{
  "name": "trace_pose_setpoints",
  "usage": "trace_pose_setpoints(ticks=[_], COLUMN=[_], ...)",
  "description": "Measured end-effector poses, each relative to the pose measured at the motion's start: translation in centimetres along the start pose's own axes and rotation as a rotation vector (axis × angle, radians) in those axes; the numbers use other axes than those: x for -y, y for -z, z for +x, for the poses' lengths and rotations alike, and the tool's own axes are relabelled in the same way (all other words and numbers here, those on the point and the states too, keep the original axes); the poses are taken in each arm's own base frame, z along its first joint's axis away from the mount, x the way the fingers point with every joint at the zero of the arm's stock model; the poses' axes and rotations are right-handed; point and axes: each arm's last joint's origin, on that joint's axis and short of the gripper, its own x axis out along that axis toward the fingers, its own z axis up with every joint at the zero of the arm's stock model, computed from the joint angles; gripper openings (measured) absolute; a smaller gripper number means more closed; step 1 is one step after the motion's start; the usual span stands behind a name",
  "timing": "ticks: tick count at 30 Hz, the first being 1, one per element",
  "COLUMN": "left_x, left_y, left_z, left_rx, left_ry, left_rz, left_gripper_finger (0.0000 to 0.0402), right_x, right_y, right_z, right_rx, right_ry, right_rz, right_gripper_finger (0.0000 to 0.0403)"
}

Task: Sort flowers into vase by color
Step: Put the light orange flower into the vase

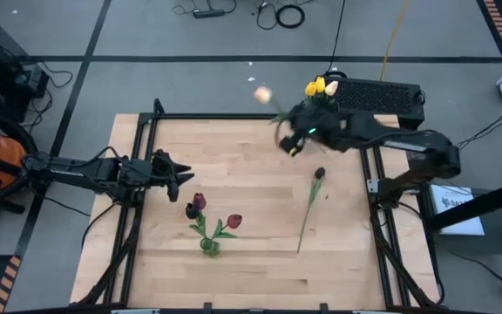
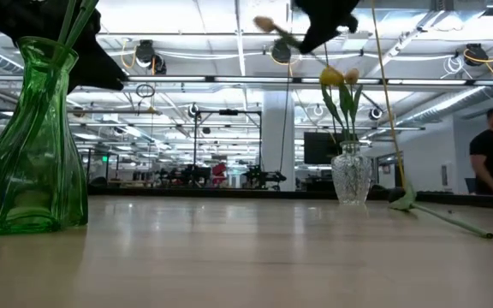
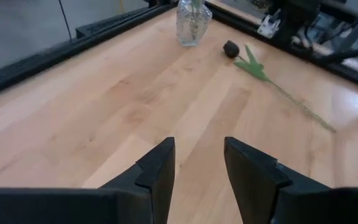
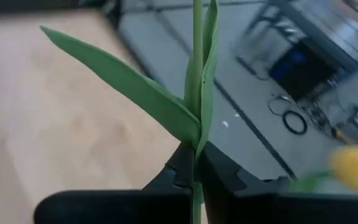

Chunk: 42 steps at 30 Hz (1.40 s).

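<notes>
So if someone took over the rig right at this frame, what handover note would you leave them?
Right gripper: shut on a cream-peach tulip by its stem, lifted near the clear vase.
Left gripper: open, empty, waiting at the table's left side.
Clear vase, at the table's far right edge: holds yellow tulips.
Green vase, near the middle front: holds dark red tulips.
Done: those flowers sorted.
Left: place the held tulip, probably in the clear vase; then the near-black tulip lying on the table, likely for the green vase.
</notes>
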Motion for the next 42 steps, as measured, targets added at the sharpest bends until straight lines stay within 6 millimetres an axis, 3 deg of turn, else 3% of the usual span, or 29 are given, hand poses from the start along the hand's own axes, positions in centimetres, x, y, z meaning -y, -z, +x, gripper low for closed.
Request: trace_pose_setpoints(ticks=[6,12,20,26,31,36,42], left_x=[0.2,0.6,0.4,-0.4,-0.9,-1.2,-1.2], left_y=[-0.2,-1.2,-2.2,-2.5,-2.8,-2.9,-2.9], left_z=[0.0,-0.1,-0.3,0.0,0.2,0.2,0.3], left_rx=[0.014,0.111,0.201,0.188,0.189,0.184,0.181], left_ry=[0.030,0.069,0.077,0.116,0.112,0.112,0.122], left_rz=[-0.023,0.115,0.202,0.229,0.215,0.209,0.207], left_gripper_finger=[0.0146,0.0146,0.0146,0.0146,0.0146,0.0146,0.0146], right_x=[3.8,4.8,5.1,3.8,3.3,3.7,4.4], right_y=[-0.3,-0.2,0.5,4.7,8.4,11.7,14.5], right_z=[-4.1,-5.8,-6.5,-6.1,-6.2,-6.1,-5.1], right_rx=[0.112,0.155,0.148,0.178,0.357,0.549,0.713], right_ry=[0.046,0.029,0.071,0.110,0.043,0.036,0.188], right_rz=[0.170,0.252,0.316,0.399,0.515,0.567,0.491], right_gripper_finger=[0.0002,0.0002,0.0002,0.0002,0.0002,0.0002,0.0002])
